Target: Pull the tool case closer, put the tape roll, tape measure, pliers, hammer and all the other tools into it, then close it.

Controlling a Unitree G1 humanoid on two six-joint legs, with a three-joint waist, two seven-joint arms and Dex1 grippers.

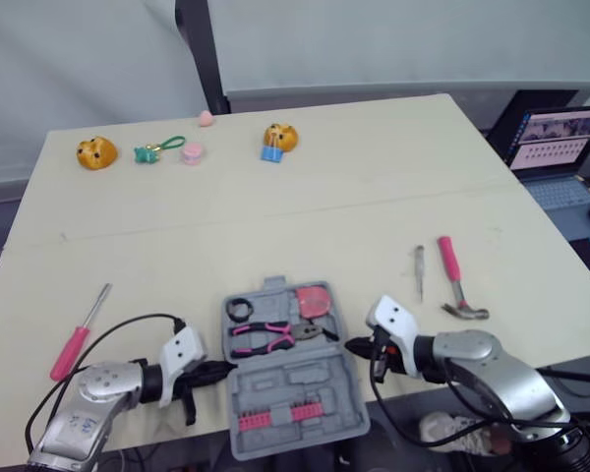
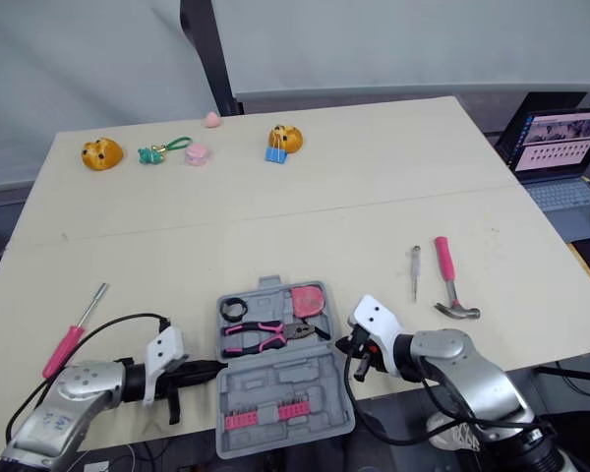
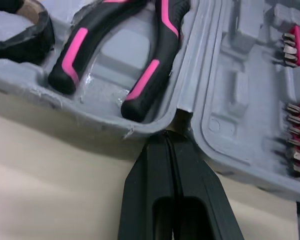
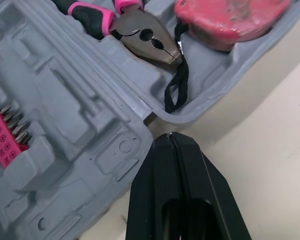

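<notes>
I see the tool case (image 1: 293,385) lying open at the tabletop's (image 1: 305,197) 6 o'clock edge, holding the tape roll (image 1: 239,310), pliers (image 1: 275,337) and tape measure (image 1: 313,301). My left hand (image 1: 221,371), fingers pressed together on nothing, touches the case's hinge at 9 o'clock. My right hand (image 1: 352,345), likewise pinched empty, sits just beside it at 3 o'clock. The hammer (image 1: 457,280) and small screwdriver (image 1: 420,270) lie toward 2 o'clock and the pink screwdriver (image 1: 79,334) toward 9.

No text, brand or number legible.
- Pink bit strip (image 4: 1,139) in the tool case (image 1: 305,379): small dark printed marks, too small to read.
- Laptop screen (image 1: 559,138), about 2 o'clock from the case: rows of content, unreadable.
</notes>
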